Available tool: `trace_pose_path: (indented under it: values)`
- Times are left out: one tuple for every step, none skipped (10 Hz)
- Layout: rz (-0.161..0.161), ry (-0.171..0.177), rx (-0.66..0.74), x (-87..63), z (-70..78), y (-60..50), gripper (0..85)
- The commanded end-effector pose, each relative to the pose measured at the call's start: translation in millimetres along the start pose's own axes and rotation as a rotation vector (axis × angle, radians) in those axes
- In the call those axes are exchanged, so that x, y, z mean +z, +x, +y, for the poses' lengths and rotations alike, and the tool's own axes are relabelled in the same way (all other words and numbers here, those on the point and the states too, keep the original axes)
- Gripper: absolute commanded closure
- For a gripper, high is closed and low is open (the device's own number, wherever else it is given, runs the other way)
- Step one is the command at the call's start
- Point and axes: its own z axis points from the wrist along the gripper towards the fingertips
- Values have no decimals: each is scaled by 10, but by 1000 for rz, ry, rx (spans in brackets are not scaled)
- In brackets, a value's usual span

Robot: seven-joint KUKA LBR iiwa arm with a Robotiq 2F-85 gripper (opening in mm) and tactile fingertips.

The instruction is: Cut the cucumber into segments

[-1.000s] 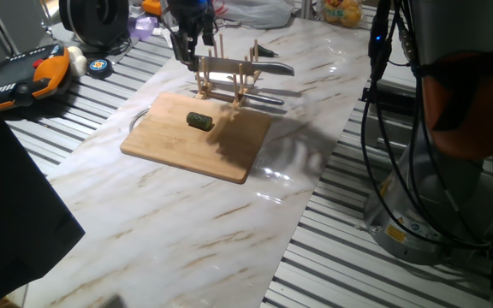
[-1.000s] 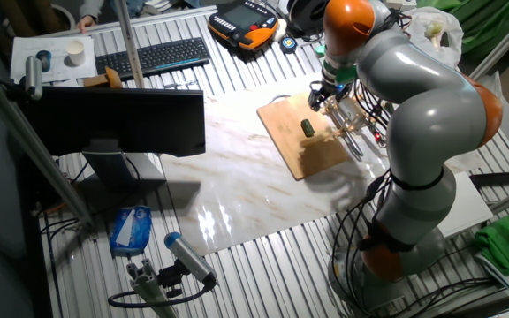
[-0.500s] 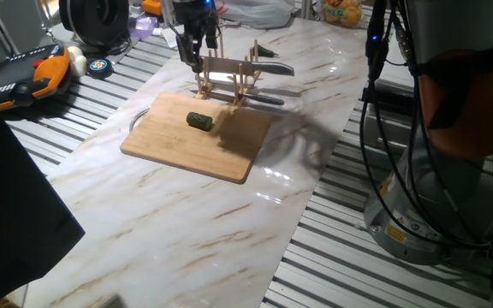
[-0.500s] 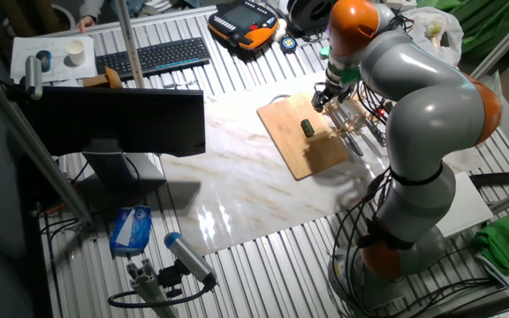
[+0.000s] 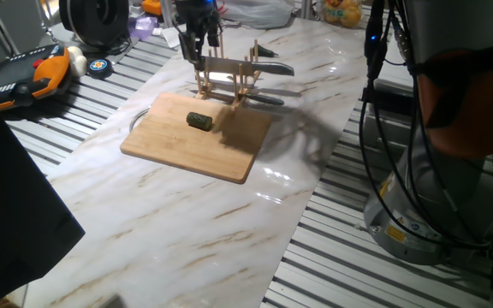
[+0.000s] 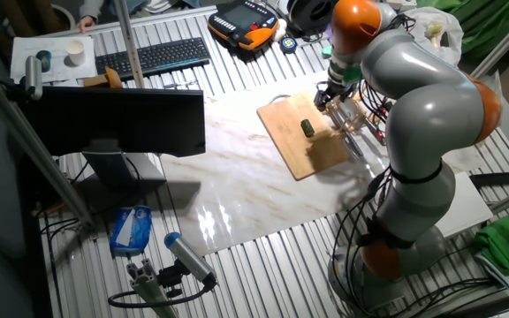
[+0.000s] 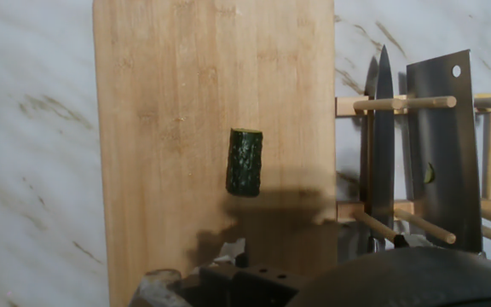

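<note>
The cucumber (image 5: 199, 121) is a short dark green cylinder lying in one piece on the wooden board (image 5: 178, 145). It also shows in the other fixed view as the cucumber (image 6: 307, 128) and in the hand view as the cucumber (image 7: 245, 162). No segments are in view. My gripper (image 5: 198, 51) hangs over the left end of the knife rack (image 5: 229, 81), behind the board and apart from the cucumber. Its fingers look spread, with nothing between them. In the hand view only the hand's dark body fills the bottom edge.
The wooden rack holds a cleaver (image 7: 441, 145) and a slim knife (image 7: 381, 128), just right of the board (image 7: 186, 68). A black-handled knife (image 5: 268, 53) lies at the rack's near side. A teach pendant (image 5: 32, 73) and clutter sit at the table's left end. Cables hang at right.
My gripper has shifted slightly to the right, further over the knife rack. The cucumber and board have not moved.
</note>
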Motion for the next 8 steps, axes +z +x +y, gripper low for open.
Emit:
trace_pose_path:
  values:
    - [0, 1, 1, 13, -24, -1, 0]
    - [7, -15, 5, 30, -49, 0, 0]
    - [10, -31, 6, 34, -89, 8, 0]
    - [7, -15, 0, 29, -139, 18, 0]
    - [10, -17, -9, 34, -191, 26, 0]
    - [13, -18, -14, 45, -185, 22, 0]
    - [9, -13, -9, 60, -152, 12, 0]
    - [2, -4, -7, 64, -142, 10, 0]
